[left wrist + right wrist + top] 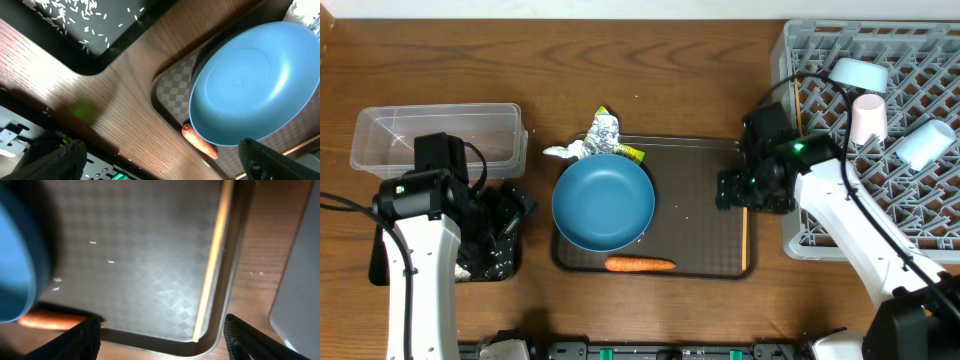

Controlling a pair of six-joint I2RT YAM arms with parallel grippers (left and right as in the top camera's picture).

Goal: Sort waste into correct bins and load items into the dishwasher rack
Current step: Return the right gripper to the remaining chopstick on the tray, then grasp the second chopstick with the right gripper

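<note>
brown wood-grain tabletop (650,80), carrying at its middle a dark brown serving tray (705,235) with rounded corners, a raised rim and a fine checkered floor, set flat and square to the tabletop's edges.

Left hand (503,222) points straight down at the end of my white forearm, fingers (55,160) spread full wide, gripping nothing. Right hand (745,192) faces down too, fingers (75,340) parted, empty.

I can read almost nothing here. In my left wrist view, a dark strip (54,134) carries tiny upside-down white print, too blurred to make out.
</note>
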